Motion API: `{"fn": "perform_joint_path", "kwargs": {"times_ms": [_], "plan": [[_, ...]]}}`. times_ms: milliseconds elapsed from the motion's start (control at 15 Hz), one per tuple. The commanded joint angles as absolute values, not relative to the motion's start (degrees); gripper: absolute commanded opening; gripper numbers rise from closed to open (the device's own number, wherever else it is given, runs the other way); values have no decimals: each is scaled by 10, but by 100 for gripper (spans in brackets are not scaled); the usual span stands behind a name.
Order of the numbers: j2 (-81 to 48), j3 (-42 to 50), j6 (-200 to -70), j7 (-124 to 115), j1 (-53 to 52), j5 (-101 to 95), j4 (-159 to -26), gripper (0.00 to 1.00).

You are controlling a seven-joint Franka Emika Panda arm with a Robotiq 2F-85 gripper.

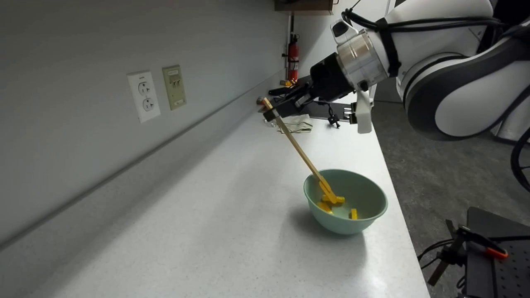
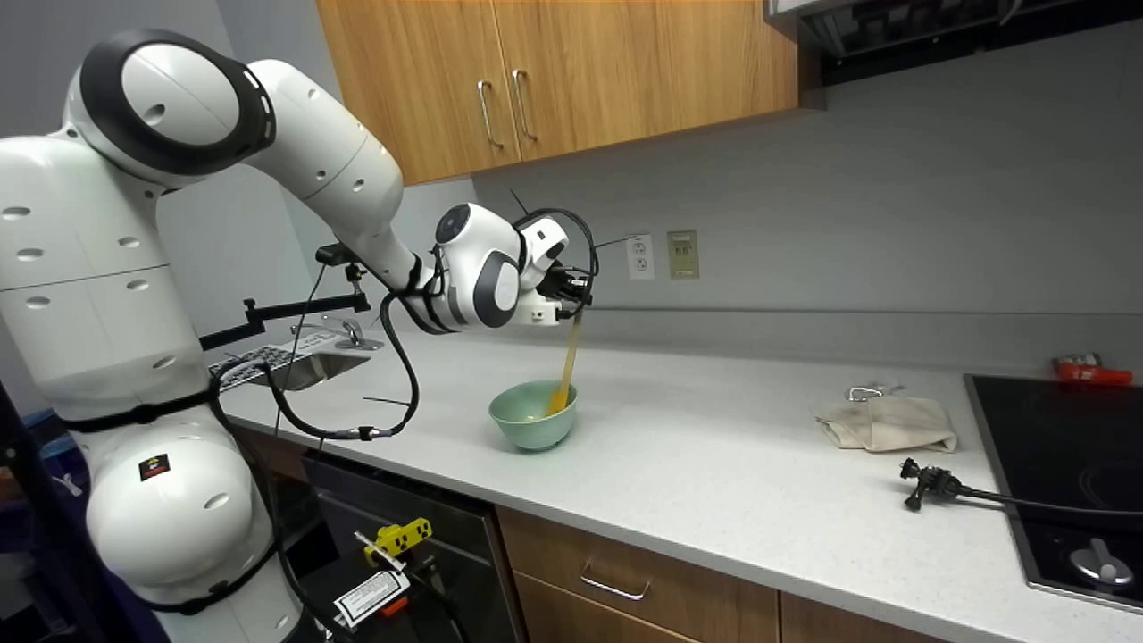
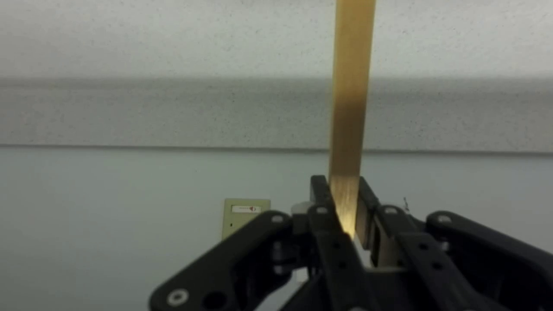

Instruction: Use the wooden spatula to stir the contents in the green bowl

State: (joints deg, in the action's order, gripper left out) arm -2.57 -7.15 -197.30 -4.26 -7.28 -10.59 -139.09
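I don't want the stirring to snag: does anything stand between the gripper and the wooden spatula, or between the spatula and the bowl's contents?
Nothing visible does. The gripper holds the wooden spatula, whose lower end is inside the green bowl, among the yellow pieces.

Wooden spatula (image 1: 299, 149), smooth bowl (image 1: 362, 192) (plastic-looking), matt cloth (image 2: 897, 425), wood-grained cabinet (image 2: 643, 71)

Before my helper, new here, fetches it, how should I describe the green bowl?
Find the white countertop along the grey wall. From the robot arm, follow the slanting wooden spatula down into the round bowl. Unlike the beige cloth near the cooktop, it is mint-green, with yellow pieces inside.
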Motion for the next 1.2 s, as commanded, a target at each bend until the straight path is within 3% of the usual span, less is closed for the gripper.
{"fn": "perform_joint_path", "kwargs": {"times_ms": [0,1133], "plan": [[-19,-68,-1980,-20,-68,-85,-1382,4],[-46,-100,-1974,-69,-64,-133,-1392,4]]}}
